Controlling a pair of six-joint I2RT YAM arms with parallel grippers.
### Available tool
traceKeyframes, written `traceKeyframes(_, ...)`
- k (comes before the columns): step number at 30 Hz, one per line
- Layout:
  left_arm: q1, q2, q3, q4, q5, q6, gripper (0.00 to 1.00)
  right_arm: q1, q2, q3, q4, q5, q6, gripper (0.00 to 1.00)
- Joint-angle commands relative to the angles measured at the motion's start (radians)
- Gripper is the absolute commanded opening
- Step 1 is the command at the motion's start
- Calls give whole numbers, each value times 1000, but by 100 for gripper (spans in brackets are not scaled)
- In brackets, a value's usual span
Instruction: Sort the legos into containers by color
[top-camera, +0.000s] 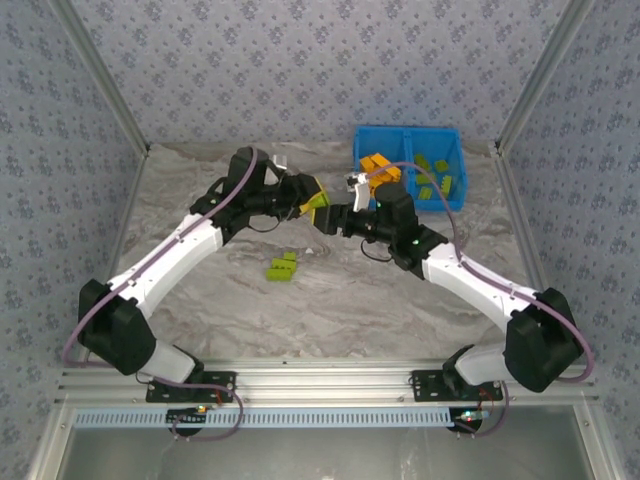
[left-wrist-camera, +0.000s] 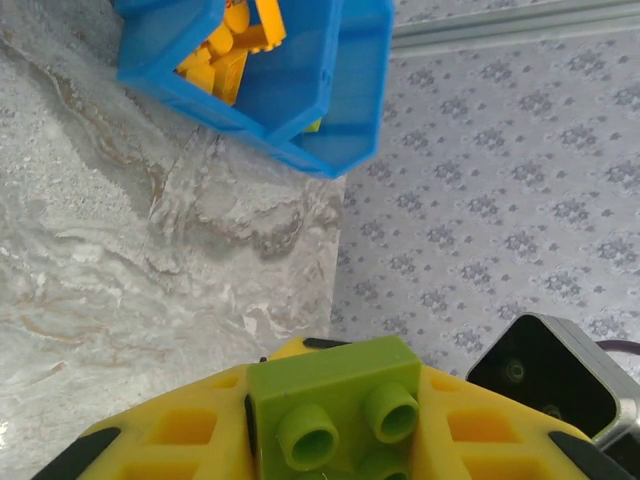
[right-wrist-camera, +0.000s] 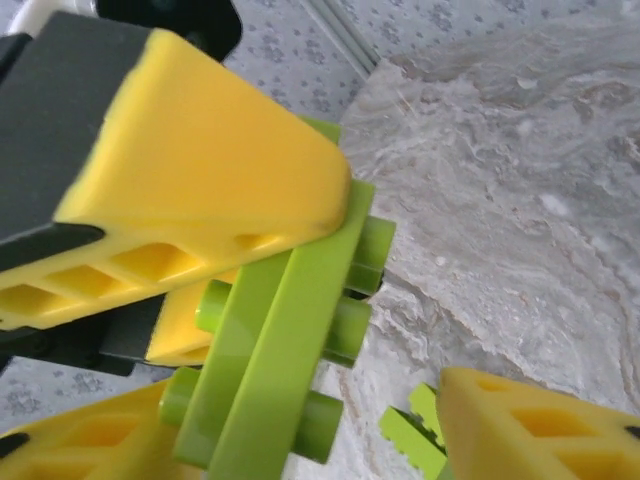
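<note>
Left tool (top-camera: 313, 200) pinches a green brick (left-wrist-camera: 335, 400) above the middle of the tabletop (top-camera: 400, 300), with the right tool (right-wrist-camera: 310, 440) spread wide around it. At the far right corner, the bin (top-camera: 405, 130) holds orange bricks (top-camera: 375, 165) in its left half and green ones (top-camera: 437, 180) in its right. Loose green bricks (top-camera: 282, 267) remain unsorted mid-tabletop.

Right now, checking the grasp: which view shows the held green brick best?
Right wrist: the green brick shows side-on, studs included, pinched in the left gripper. Left wrist shows one studded end; top external, a green patch.
</note>
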Motion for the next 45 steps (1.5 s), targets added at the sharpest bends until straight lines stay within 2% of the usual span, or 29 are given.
traceKeyframes(1,-17,-34,21,16,33,-45,22,-10,16,58,38,-2,7,51)
traceKeyframes(6,-26,-27,18,19,42,-41,24,-10,36,73,43,-54,15,22)
traceKeyframes(11,-26,-22,25,19,34,-34,30,-8,24,68,32,-60,20,8)
traceKeyframes(12,-25,-21,27,19,33,-31,37,-9,18,67,29,-54,20,7)
traceKeyframes(15,-25,-21,41,-8,9,10,85,-14,-13,53,-19,12,8,7)
traceKeyframes(16,-26,-25,55,-47,-22,48,97,-23,-27,47,-52,46,2,7)
traceKeyframes(19,-25,-57,101,-203,-174,204,99,-85,-66,30,-160,136,-11,6)
traceKeyframes(21,-25,-88,118,-288,-288,292,99,-174,-81,35,-249,200,-32,6)
traceKeyframes(24,-26,-133,117,-361,-394,406,99,-324,-46,80,-332,306,-119,6)
traceKeyframes(27,-25,-184,69,-390,-439,495,99,-462,82,184,-367,384,-190,6)
traceKeyframes(29,-25,-218,25,-407,-454,528,99,-533,208,290,-383,390,-215,6)
traceKeyframes(32,-25,-275,-47,-434,-477,541,99,-593,403,462,-420,398,-241,6)
traceKeyframes(35,-25,-332,-128,-438,-498,528,99,-610,602,682,-526,395,-270,9)
traceKeyframes(36,-26,-349,-155,-439,-503,527,99,-612,665,765,-579,414,-273,14)
traceKeyframes(37,-26,-363,-177,-443,-509,525,99,-614,714,832,-618,426,-271,20)
traceKeyframes(39,-26,-388,-223,-451,-530,522,99,-619,801,958,-699,453,-269,41)
traceKeyframes(41,-24,-406,-263,-452,-535,521,99,-620,837,1034,-757,479,-269,55)
traceKeyframes(45,-22,-431,-353,-432,-525,531,99,-616,790,1031,-763,470,-293,59)
